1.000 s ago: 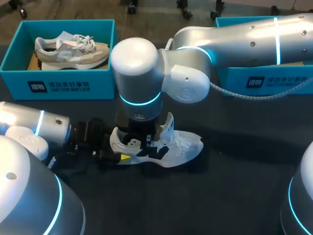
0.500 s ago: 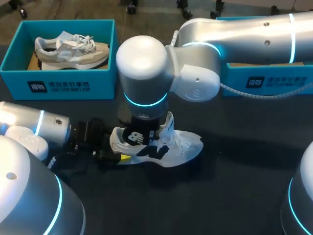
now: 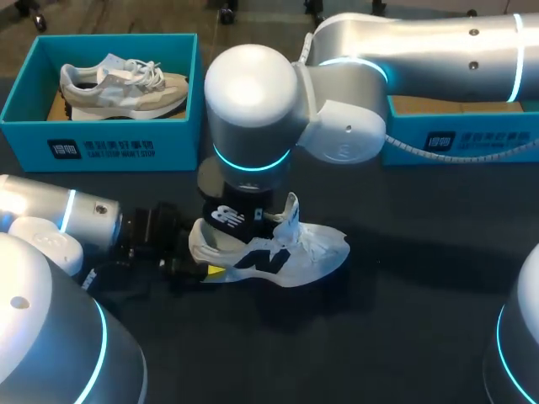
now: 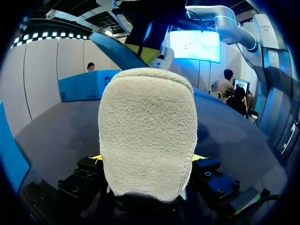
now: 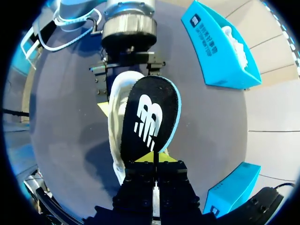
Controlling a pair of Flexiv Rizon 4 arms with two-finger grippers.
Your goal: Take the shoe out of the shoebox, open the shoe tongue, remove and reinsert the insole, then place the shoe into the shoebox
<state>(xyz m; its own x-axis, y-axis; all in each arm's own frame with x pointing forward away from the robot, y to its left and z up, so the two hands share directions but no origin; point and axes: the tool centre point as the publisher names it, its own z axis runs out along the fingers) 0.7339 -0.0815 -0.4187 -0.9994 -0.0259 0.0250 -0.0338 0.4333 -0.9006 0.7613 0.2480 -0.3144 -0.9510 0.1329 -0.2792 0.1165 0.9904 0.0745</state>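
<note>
On the dark table (image 3: 404, 337) the left gripper (image 3: 198, 268) squeezes the heel of the white cloth shoe (image 3: 312, 248), the right gripper (image 5: 154, 158) pinches the flat black insole (image 5: 150, 117) partly lifted out, and next it probably must slide back in.

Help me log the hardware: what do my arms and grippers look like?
Left arm and right arm: rounded silver tubes with glowing cyan joint rings; a grey cable runs along the right. Left gripper and right gripper: black bodies, yellow tips.

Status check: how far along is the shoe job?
Done: white sneaker is out on the table, tongue up. In hand: left end effector grips its heel; right end effector holds the black insole raised above it. Left: reinsert insole, return sneaker to the shoebox.
</note>
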